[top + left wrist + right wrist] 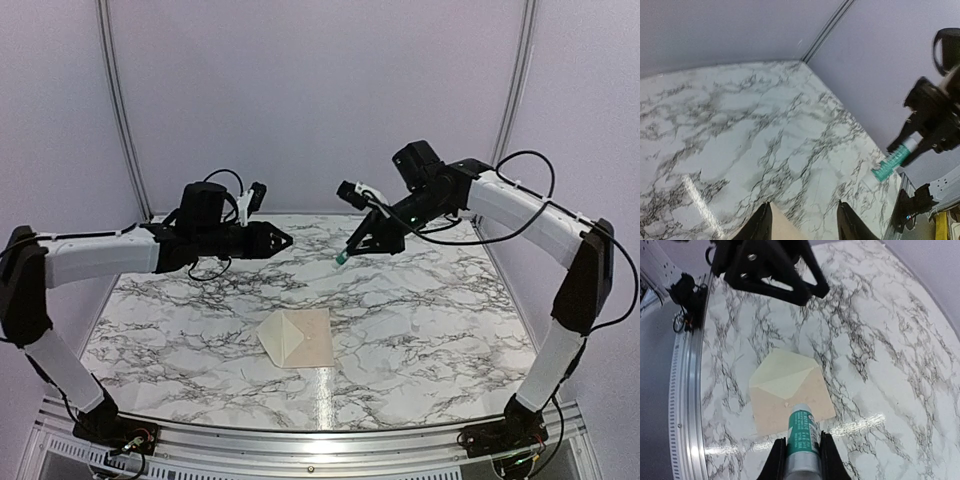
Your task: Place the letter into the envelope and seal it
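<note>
Here, the envelope and letter lie overlapped, touching, just below and ahead of the right gripper, which grasps a green glue stick. Its label print is unreadable. Which sheet lies on top is unclear. The left gripper hangs released, its fingers cut off at the frame edge.

readable text: none in any view | glue stick: pale marks on its teal label, too blurred to read | letter: faint specks only, no word legible | envelope: cream paper, no print that can be made out | brands, numbers, signs: none legible
</note>
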